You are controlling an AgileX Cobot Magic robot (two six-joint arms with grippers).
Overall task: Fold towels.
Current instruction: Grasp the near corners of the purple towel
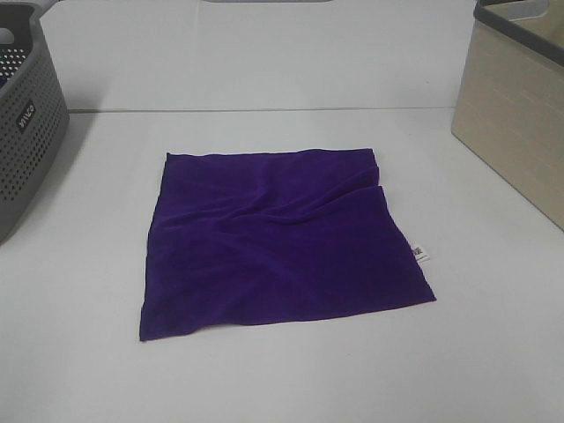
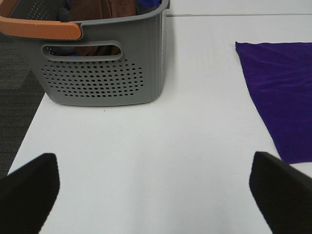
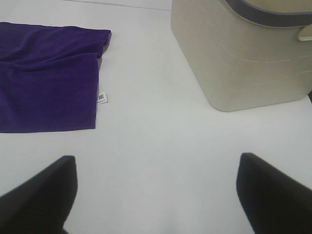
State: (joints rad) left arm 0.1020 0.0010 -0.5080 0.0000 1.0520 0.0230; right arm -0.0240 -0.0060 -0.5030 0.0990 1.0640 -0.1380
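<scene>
The purple towel [image 1: 282,242], judged light and limp, lay nearly flat on the bench [image 1: 264,379]; left hand [image 2: 155,192] and right hand [image 3: 158,192], both spread empty, would best pinch its corners.

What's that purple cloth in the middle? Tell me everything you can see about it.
It is a deep purple towel, soft-looking and roughly square, spread open on the white table. It is not quite flat: wrinkles run across its far half, and the far right corner is bunched. A small white tag sticks out from its right edge. It lies between a grey basket on the left and a beige bin on the right, touching neither. Only the table touches it.
</scene>
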